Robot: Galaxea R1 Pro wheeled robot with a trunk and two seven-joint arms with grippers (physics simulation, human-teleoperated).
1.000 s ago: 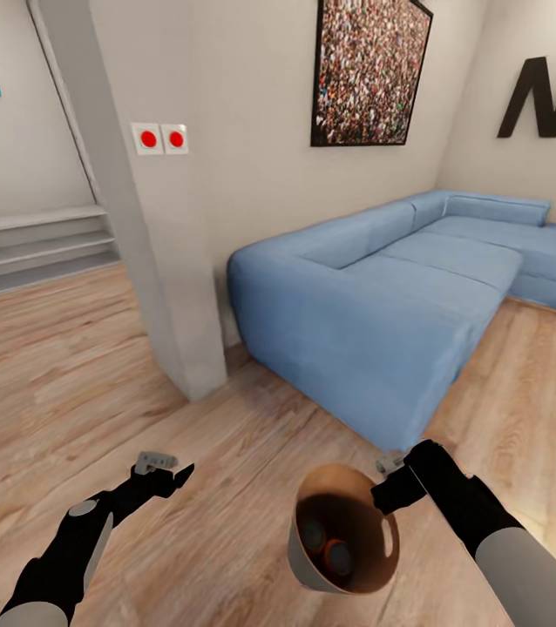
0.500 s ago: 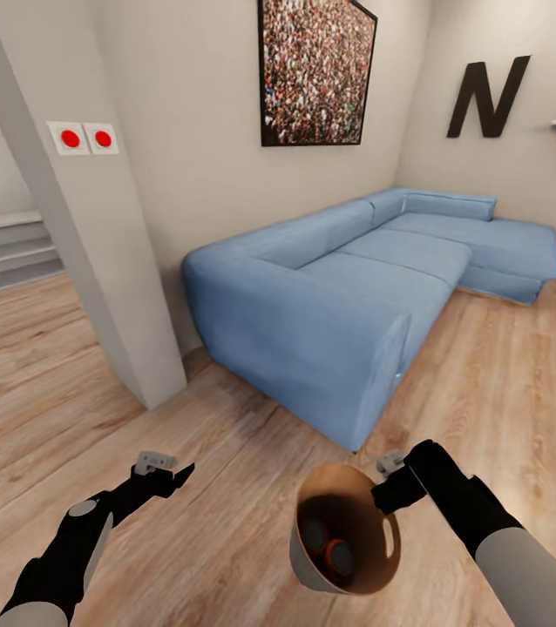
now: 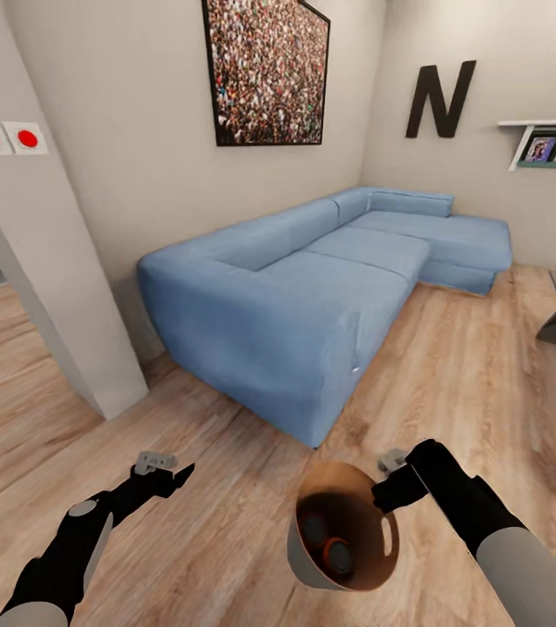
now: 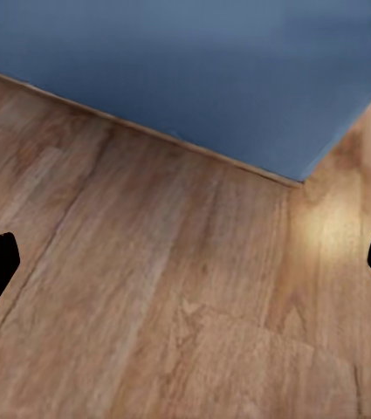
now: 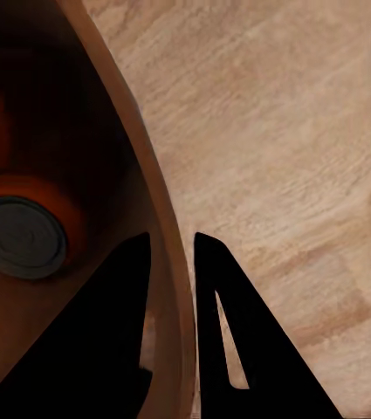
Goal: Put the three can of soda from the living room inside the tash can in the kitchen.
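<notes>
Our right gripper (image 5: 175,262) has its two fingers closed on the rim wall of the tash can (image 3: 361,570), one finger inside and one outside, so the copper-brown bucket hangs from that pinch just below and beside the fingertips, above the wooden floor (image 3: 226,488). Inside it, close under the inner finger, we see two orange cans of soda (image 5: 24,231) lying at the bottom with a silvery top facing up; whether a third can sits deeper in the shadow, we cannot tell. Our left gripper (image 3: 166,470) holds nothing, its fingers spread wide apart over bare floor, with the base of the blue sofa (image 3: 313,279) ahead of them. Farther out stand a white column (image 3: 43,287) and the wall with a framed crowd picture (image 3: 265,70), so we judge we are in the living room. The collecting looks unfinished; what is left, as we judge it, is finding the third can and putting it in, then carrying the bucket to the kitchen and setting it down there.
</notes>
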